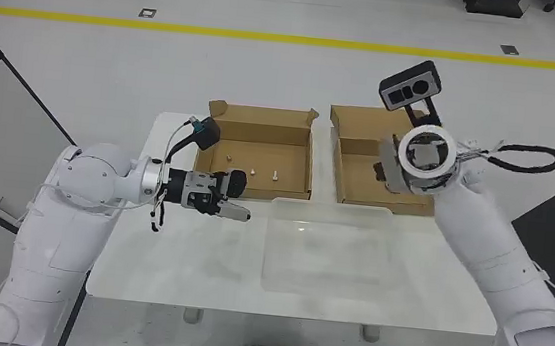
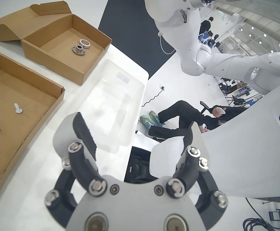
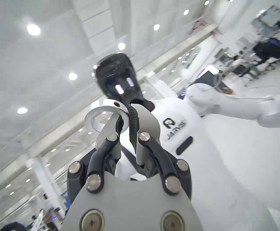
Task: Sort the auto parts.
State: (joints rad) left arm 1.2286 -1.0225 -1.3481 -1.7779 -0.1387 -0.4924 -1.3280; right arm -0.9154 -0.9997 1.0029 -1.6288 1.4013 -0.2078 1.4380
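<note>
Ring (image 3: 90,121) clamped in right gripper (image 3: 125,118), near cardboard boxes (image 1: 260,149) and clear bin (image 1: 330,253).

Pale glossy floor (image 1: 274,2) with yellow line (image 1: 290,39), round ceiling lights (image 3: 33,29) overhead

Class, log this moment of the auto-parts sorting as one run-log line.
left gripper: open, empty | right gripper: shut on metal ring, raised | cardboard box: flange, second ring inside
</note>
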